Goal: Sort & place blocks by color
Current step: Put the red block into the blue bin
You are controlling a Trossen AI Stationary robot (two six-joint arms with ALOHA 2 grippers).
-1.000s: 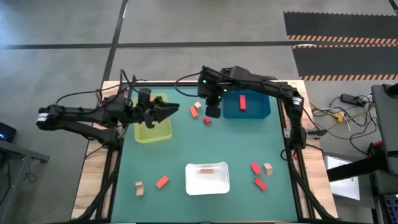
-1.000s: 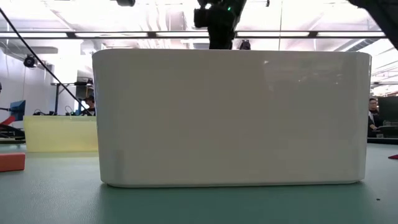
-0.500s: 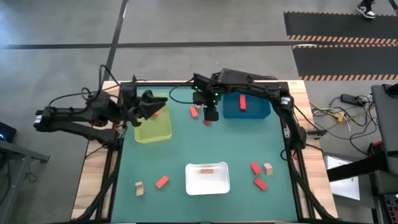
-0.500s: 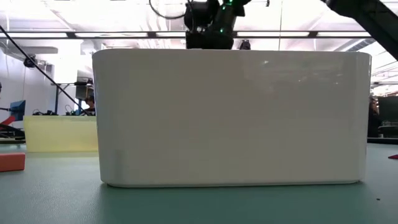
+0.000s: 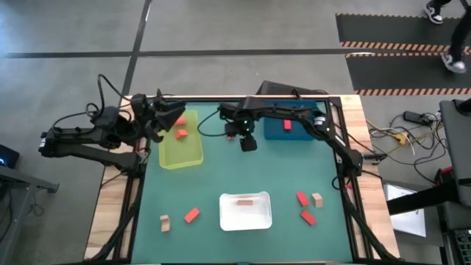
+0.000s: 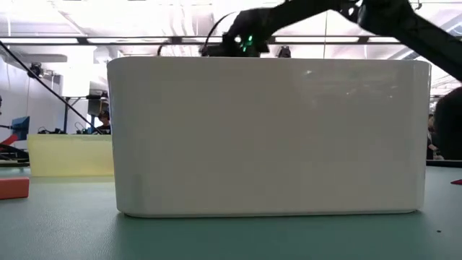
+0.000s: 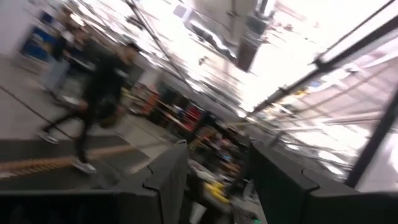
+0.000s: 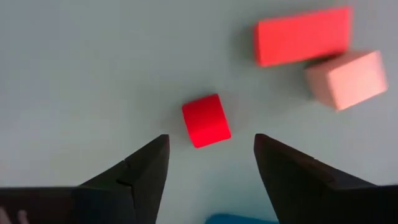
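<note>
Your table (image 5: 243, 173) is a flat green mat carrying three smooth plastic trays: yellow-green tray (image 5: 181, 140), blue tray (image 5: 298, 129) and white tray (image 5: 245, 211), the white one filling the low view. Your right gripper (image 8: 210, 163) hangs with fingers spread wide over a small deep-red cube (image 8: 206, 121), not touching it; an orange-red slab (image 8: 303, 35) and a pale tan block (image 8: 346, 78) lie touching each other nearby. Your left gripper (image 7: 214, 180) sits at the yellow-green tray's far-left corner, angled upward, fingers parted and empty. Other blocks lie scattered around the white tray.
</note>
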